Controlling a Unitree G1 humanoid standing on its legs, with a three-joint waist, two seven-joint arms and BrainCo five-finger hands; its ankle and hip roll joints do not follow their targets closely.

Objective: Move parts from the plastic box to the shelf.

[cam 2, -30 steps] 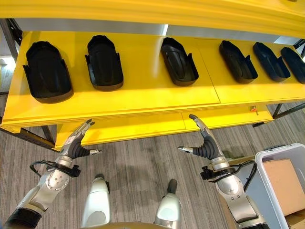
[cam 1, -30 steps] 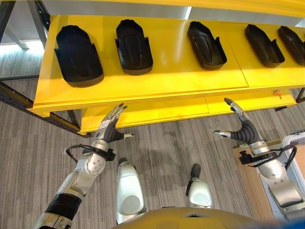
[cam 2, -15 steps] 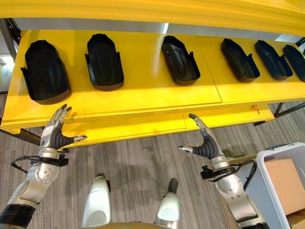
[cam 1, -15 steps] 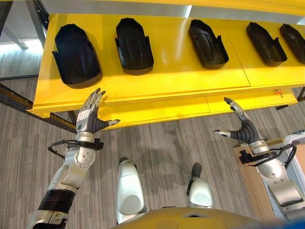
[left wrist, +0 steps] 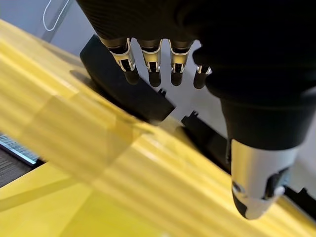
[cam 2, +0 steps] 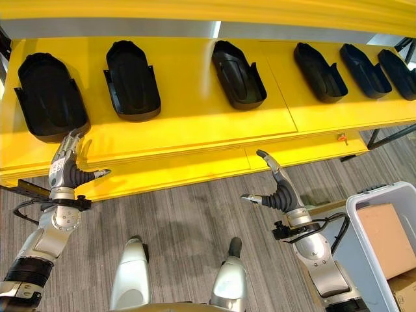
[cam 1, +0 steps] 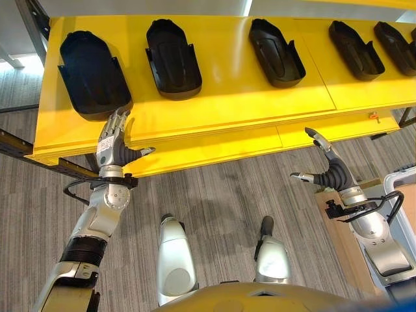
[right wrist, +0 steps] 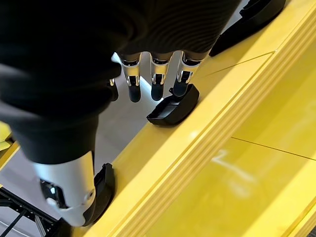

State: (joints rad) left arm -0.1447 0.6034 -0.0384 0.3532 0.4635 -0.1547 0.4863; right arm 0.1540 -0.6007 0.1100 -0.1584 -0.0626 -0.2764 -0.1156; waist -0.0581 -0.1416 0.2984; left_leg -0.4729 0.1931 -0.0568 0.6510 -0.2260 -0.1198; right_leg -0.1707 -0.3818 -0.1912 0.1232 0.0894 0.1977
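**While both hands empty: between loads at the shelf**

Although no part is in hand, looks like the gap between one placement and the next fetch.

Widest across the views: yellow shelf [cam 1: 227,107], with a lower yellow tier just under its front edge. Standing on it in a row, black parts [cam 1: 173,49], open side up, spaced apart; leftmost part [cam 1: 88,73] nearest the left hand. Down at the right edge, grey plastic box [cam 2: 364,209], with what seems a brown cardboard piece [cam 2: 389,237] inside; contents otherwise hard to tell, no black part visible there.

Left hand [cam 1: 112,144] raised at the shelf's front edge, just below the leftmost part, fingers straight, thumb spread to the side, holding nothing. From its wrist view, fingertips [left wrist: 154,74] pointing toward that part, apart from it or barely near; contact not clear.

Right hand [cam 2: 278,192] hanging over the floor in front of the lower tier, between shelf and box, fingers extended, thumb out, also empty. Same seen in its wrist view [right wrist: 153,74].

Judged next: left hand stays at the shelf's front edge, just below the leftmost part, while the right stays where it is, still empty. Calls for no body turn.
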